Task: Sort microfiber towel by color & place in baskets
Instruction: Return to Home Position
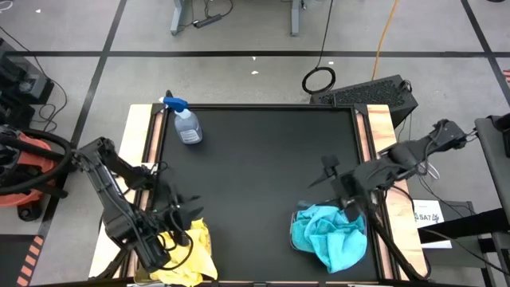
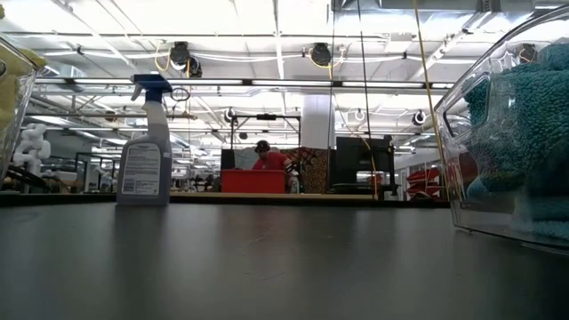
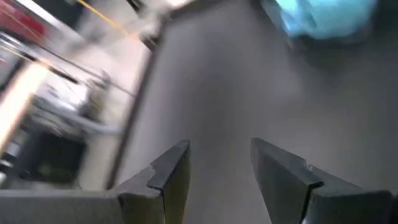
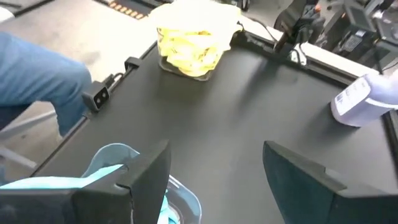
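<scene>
High view: we see the yellow towels (image 1: 190, 253) and blue towels (image 1: 331, 235) heaped well apart from the spray bottle (image 1: 186, 124). The left gripper (image 1: 182, 214) and right gripper (image 1: 325, 174) hover on each heap's bottle side.

Low view: the bottle stands upright between the left basket (image 2: 11, 133) and right basket (image 2: 462, 169).

Wrist views: both grippers are released, jaws apart.

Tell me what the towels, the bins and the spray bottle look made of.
Turquoise towels and yellow towels: soft fuzzy cloth, likely microfiber, matte, rumpled folds. Right bin: clear glossy hard plastic; towels show through its wall. Spray bottle: translucent plastic, with a blue trigger head.
</scene>
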